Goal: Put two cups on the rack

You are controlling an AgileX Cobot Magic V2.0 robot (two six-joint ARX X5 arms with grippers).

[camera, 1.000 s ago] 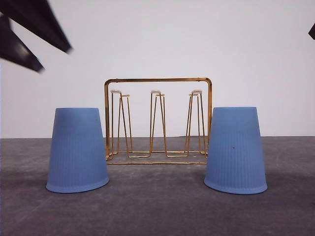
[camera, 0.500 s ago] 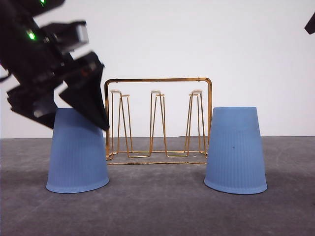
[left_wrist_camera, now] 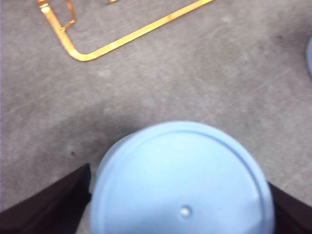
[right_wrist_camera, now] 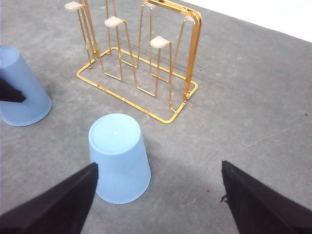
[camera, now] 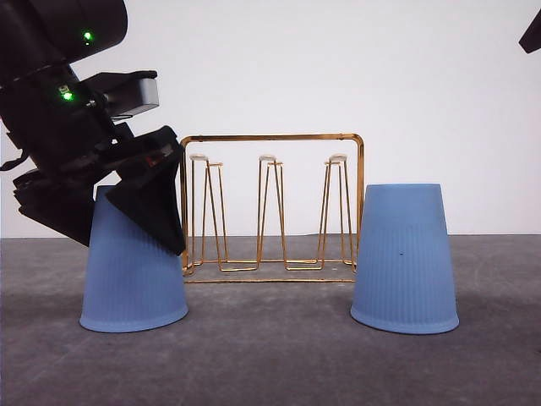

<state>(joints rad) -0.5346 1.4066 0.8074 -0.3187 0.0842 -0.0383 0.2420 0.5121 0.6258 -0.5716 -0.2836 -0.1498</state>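
A: Far left first: left gripper point(camera: 114, 216) down over the top of the left light blue ribbed tapered plastic cup point(camera: 133, 279), upside down on the grey tabletop point(camera: 270, 355). Jaws spread, one black finger point(left_wrist_camera: 46, 207) either side of the flat cup base in wrist view, already pressed on the wall. Grasp step, by the look of it.

B: Advice for closing?

A: Centre the cup betw. fingers before squeezing harder; looks roughly centred in wrist cam. Close gently, thin plastic prob. flexes. Grip below the closed end, where the taper widens, else cup may slip downward on lift.

B: Next along?

A: Thin gold wire rack w/ rounded rectangular frame point(camera: 270, 137), just behind & beside the left cup, in the middle. White-tipped upright prongs point(camera: 267, 158) all bare. Lift straight up first: rack frame close to the inner finger, risk of snagging or tipping the light wire stand.

B: Right side?

A: Second identical light blue cup point(camera: 405, 258), also inverted, beside rack's right edge, untouched. Right gripper point(right_wrist_camera: 156, 195) high above it, jaws wide apart, holding nothing. Neither cup racked yet; task barely begun.
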